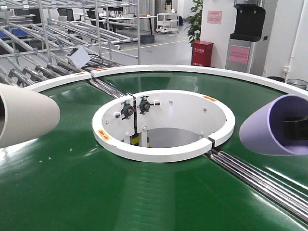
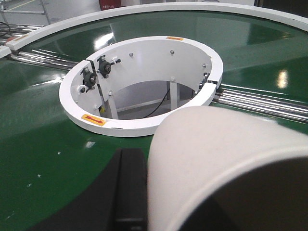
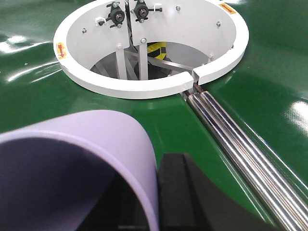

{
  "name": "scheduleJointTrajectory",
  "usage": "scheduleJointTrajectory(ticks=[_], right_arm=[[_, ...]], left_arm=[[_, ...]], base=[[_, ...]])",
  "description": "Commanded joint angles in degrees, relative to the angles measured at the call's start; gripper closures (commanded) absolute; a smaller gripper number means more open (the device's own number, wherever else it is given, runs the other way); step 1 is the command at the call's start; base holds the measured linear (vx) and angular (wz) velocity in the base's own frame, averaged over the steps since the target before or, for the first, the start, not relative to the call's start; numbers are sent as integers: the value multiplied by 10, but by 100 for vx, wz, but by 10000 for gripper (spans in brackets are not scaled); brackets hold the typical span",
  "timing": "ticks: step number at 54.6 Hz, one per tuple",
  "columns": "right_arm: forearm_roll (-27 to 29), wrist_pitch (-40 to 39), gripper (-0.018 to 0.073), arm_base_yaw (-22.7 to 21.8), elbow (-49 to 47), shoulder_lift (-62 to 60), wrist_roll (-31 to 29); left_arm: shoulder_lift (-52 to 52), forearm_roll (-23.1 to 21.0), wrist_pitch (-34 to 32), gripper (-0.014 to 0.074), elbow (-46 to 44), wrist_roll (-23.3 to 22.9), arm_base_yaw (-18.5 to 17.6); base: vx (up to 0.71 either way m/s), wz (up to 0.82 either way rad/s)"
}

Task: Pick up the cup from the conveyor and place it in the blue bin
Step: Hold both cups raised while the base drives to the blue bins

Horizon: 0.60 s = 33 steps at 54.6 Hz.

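Observation:
The dark-green conveyor (image 1: 144, 192) rings a white central well (image 1: 163, 122). My left gripper (image 2: 156, 197) is shut on the wall of a cream-white cup (image 2: 226, 154). One black finger (image 2: 131, 187) is outside the wall and the other is hidden inside. The cup is held on its side over the belt at the left of the front view (image 1: 26, 113). My right gripper (image 3: 154, 202) is shut on the wall of a lilac cup (image 3: 91, 139), also on its side, at the right of the front view (image 1: 269, 125). No blue bin is in view on the belt.
Steel rollers (image 1: 260, 180) cross the belt at front right and again behind the well (image 1: 108, 86). Bare metal roller racks (image 1: 43, 43) stand at the back left. A red box (image 1: 202, 53) and a water dispenser (image 1: 245, 33) stand beyond the belt's far white edging.

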Motion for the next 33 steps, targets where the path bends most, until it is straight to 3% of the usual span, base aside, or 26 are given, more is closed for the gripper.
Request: scheduleJointTrajectory(ticks=[1, 33], right_arm=[[-3, -46, 568, -2, -17, -10, -3], [-3, -46, 568, -2, -17, -10, -3]], left_arm=[[-6, -17, -45, 604, -19, -1, -4], [-6, -17, -45, 604, -19, -1, -4]], base=[[0, 0], [-2, -2]])
